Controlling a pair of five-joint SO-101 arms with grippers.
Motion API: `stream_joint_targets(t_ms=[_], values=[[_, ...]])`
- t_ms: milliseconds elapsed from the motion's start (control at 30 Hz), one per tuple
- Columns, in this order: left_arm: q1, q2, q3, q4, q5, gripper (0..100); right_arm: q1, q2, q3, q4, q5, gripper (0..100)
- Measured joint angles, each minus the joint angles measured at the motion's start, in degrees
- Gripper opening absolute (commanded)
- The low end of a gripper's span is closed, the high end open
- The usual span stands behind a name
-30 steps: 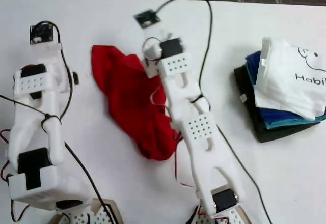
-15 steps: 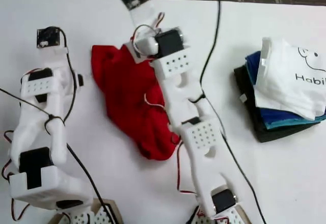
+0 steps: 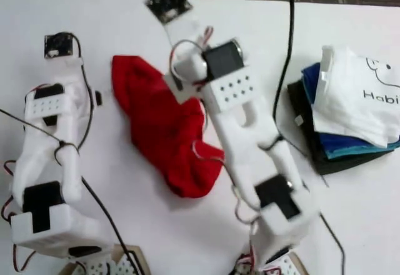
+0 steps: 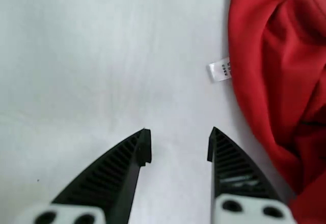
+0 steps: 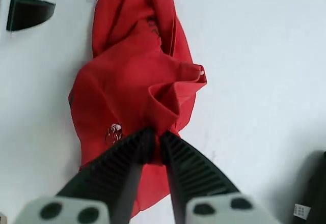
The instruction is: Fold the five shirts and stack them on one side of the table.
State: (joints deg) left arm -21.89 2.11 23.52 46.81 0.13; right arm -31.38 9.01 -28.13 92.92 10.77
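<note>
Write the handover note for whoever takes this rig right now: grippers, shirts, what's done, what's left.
Right gripper: shut on a fold of the crumpled red cloth shirt.
Left gripper: open, empty, over the bare white table beside that shirt's edge.
Stack of folded shirts: white on top, then blue, teal, black, at the right of the high view.
Done: apparently four folded and stacked.
Left: spread and fold the red shirt, add it to the stack.
</note>
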Motion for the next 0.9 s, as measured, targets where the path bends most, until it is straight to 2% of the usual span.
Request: stream_joint_targets(t_ms=[200,367,533,733,900], values=[[0.1,0.0,0.0,0.0,0.0,20,-0.7,-11.0,36.9,-20.9,0.0,2.1],[0.1,0.0,0.0,0.0,0.0,20,-5.0,-17.8,61.6,-40.1,1.3,2.1],[0.1,0.0,0.0,0.0,0.0,20,-6.2,-22.2,65.8,-44.8,8.4,4.5],[0.1,0.0,0.0,0.0,0.0,20,-4.7,-31.2,65.9,-41.6,12.6,27.0],[0.1,0.0,0.0,0.0,0.0,20,1.2,-37.4,67.4,-41.1,12.6,25.8]])
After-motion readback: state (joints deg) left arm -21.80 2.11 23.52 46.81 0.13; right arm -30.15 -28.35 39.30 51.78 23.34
